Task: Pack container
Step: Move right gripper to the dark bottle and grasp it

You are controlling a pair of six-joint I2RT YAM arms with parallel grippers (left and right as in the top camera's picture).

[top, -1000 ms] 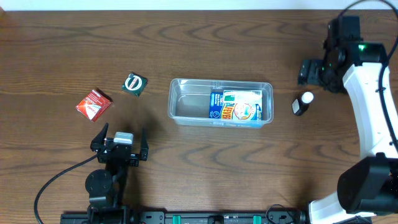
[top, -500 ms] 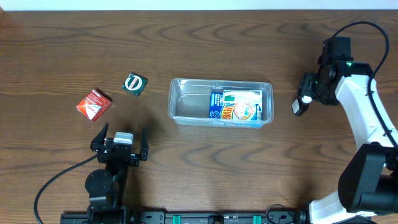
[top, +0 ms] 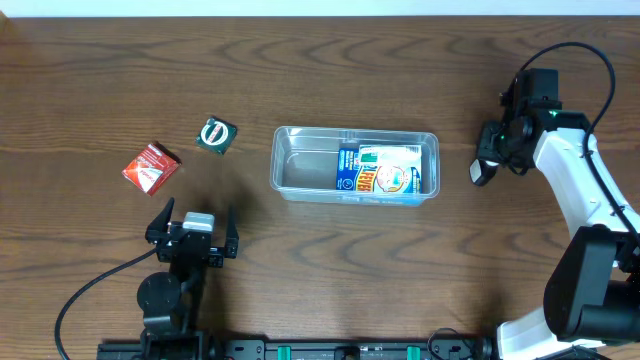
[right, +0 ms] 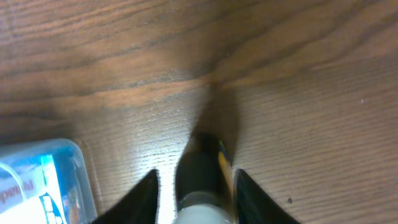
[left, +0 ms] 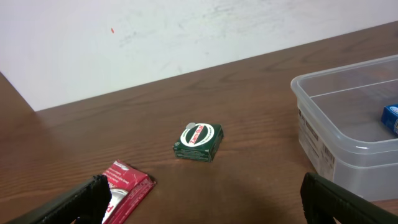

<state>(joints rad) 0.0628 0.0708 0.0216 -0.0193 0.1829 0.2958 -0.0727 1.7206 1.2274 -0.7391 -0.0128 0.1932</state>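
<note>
The clear container (top: 283, 160) sits mid-table with a blue carton (top: 385, 170) lying in its right half. To its right stands a small dark bottle with a white cap (top: 481, 173). My right gripper (top: 489, 158) is down around it. In the right wrist view the bottle (right: 200, 174) stands between the fingers. The right finger (right: 252, 199) touches it, while a thin strip of table still shows beside the left finger (right: 140, 199). My left gripper (top: 192, 228) rests open near the front edge, holding nothing.
A green box (top: 216, 134) and a red packet (top: 151, 167) lie left of the container. The left wrist view shows the same green box (left: 198, 142), red packet (left: 127, 186) and container wall (left: 348, 124). A pale wall runs behind the table.
My right gripper came down from almost straight above onto the bottle, and its fingers have narrowed around it. The left arm has not moved.
</note>
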